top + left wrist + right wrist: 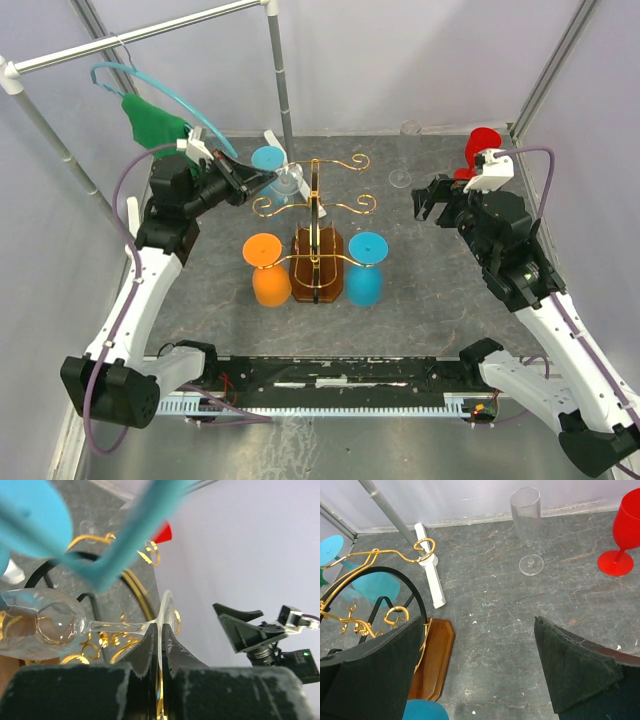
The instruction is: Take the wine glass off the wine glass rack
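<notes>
Left hand [161,630] clamps the wine glass [50,625] foot; draw it level, back toward the wrist, off the wine glass rack [316,265]

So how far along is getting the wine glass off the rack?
Not done yet: a clear flute and a red glass stand on the table, off the wine glass rack. In hand: the left gripper is shut on the foot of the clear wine glass, by the gold arms. Left: drawing it clear; an orange glass and a blue glass hang there. The right gripper is open and empty.
</notes>
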